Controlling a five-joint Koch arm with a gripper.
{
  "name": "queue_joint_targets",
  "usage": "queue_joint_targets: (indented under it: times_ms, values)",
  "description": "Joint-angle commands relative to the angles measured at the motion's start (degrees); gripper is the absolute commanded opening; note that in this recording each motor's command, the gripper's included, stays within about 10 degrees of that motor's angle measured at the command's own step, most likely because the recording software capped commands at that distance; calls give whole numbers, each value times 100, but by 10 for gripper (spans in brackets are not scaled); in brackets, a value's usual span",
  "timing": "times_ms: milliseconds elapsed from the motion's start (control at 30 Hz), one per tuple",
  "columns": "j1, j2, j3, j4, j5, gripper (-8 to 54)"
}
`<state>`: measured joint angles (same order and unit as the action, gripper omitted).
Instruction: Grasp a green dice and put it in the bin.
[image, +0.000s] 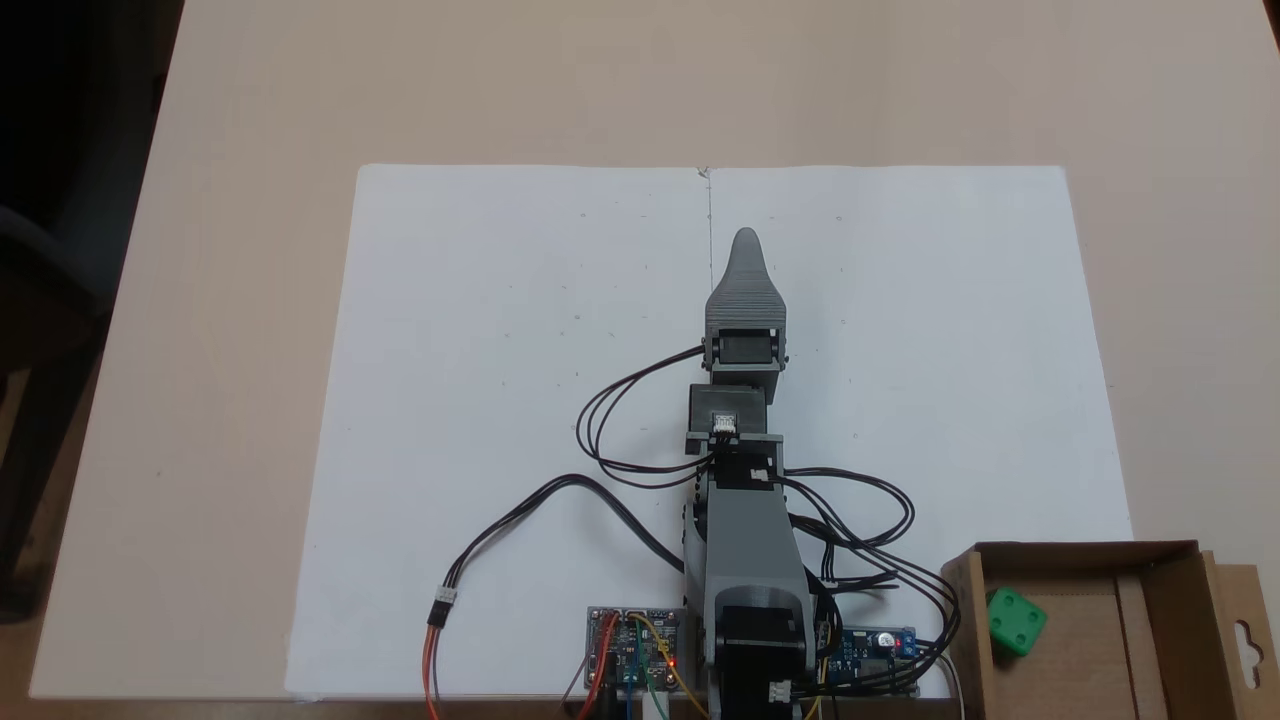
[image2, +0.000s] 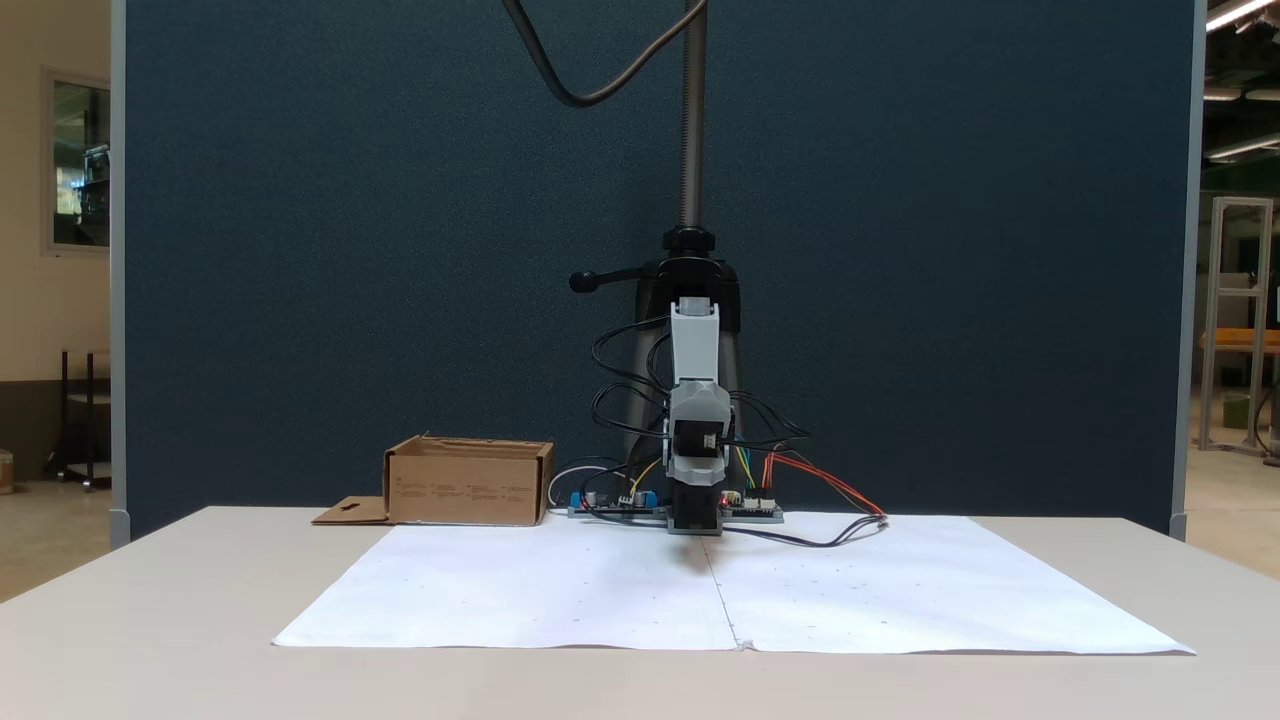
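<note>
Inside the bin (image: 1150, 560), apparently, green dice (image: 1016, 621).

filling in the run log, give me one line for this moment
dice: green dice inside the bin | pincer: stretched over white paper, away from bin, nothing visibly held, jaws unreadable | stage: dice binned

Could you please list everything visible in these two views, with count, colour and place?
green dice: one, bright green, inside the bin
bin: one, brown cardboard box, beside the arm's base
paper sheets: two, white, side by side on the table
table: one, beige, under everything
circuit boards: two, either side of the base
partition: one, dark blue, behind the table
arm: one, grey, mid-paper
hand: one, grey, jaws stacked; state unclear
</note>
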<state>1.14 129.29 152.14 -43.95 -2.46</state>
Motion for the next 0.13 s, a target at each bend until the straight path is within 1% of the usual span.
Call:
queue_joint_targets:
  times_ms: [0, 100]
  values:
    - [70, 650, 1000, -1000, -360, 452]
    - [79, 650, 1009, -1000, -378, 452]
